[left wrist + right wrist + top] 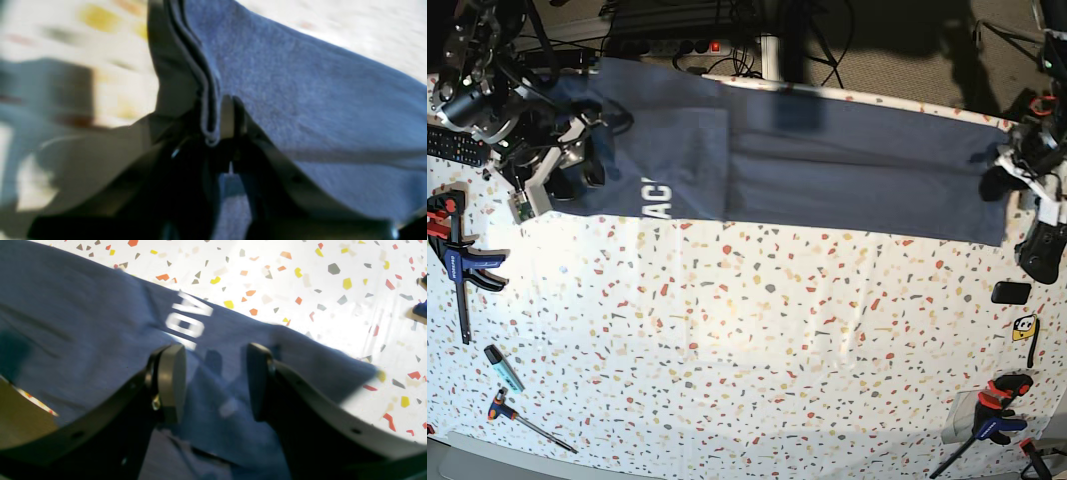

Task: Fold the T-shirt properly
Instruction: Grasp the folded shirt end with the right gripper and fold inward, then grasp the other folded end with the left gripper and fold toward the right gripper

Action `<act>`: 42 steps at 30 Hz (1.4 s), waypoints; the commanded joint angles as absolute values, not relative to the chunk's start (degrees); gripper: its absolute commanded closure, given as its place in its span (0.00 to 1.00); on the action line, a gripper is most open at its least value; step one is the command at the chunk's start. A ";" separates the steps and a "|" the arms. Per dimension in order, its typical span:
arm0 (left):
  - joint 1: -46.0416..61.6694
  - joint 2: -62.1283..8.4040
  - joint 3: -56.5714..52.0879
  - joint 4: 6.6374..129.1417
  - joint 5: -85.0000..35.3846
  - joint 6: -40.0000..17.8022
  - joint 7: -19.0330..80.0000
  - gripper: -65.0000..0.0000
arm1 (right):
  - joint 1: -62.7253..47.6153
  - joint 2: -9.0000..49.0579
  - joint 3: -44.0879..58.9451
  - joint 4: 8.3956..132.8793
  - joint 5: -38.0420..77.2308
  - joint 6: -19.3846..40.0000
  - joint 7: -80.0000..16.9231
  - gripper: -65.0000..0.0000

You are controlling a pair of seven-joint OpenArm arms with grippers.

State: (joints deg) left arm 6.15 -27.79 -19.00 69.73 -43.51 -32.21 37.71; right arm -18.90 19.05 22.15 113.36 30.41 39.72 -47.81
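The dark navy T-shirt (847, 170) lies as a long folded band across the back of the speckled table (757, 340), with white lettering (655, 200) near its left part. In the left wrist view my left gripper (222, 110) is pinched shut on a doubled hem of the T-shirt (317, 100); in the base view it sits at the band's right end (1004, 175). My right gripper (215, 383) stands open well above the T-shirt (83, 323), its pads (171, 383) apart below the white letters (188, 318); in the base view it is at the band's left end (577, 165).
A remote control (452, 145) and a blue-black clamp (457, 260) lie at the left edge. A marker (502, 367) and a small hand tool (522, 420) sit front left. Another clamp (987, 425) and a small black object (1010, 292) are at the right.
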 commanded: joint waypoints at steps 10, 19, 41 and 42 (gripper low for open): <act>3.03 -34.00 -19.46 72.01 -42.09 -28.67 42.52 1.00 | -18.41 19.66 22.48 114.37 36.25 40.00 -46.35 0.54; 9.02 -27.99 -19.44 87.77 -41.19 -26.09 44.64 1.00 | -18.41 19.64 22.48 114.37 36.25 40.00 -46.35 0.54; 12.51 -7.92 -3.66 101.34 -40.47 -24.93 48.14 1.00 | -18.44 19.51 22.48 114.37 36.25 40.00 -46.83 0.54; 12.51 -7.92 -2.37 101.34 -40.47 -24.58 47.75 1.00 | -18.44 19.51 22.48 114.37 36.25 40.00 -46.83 0.54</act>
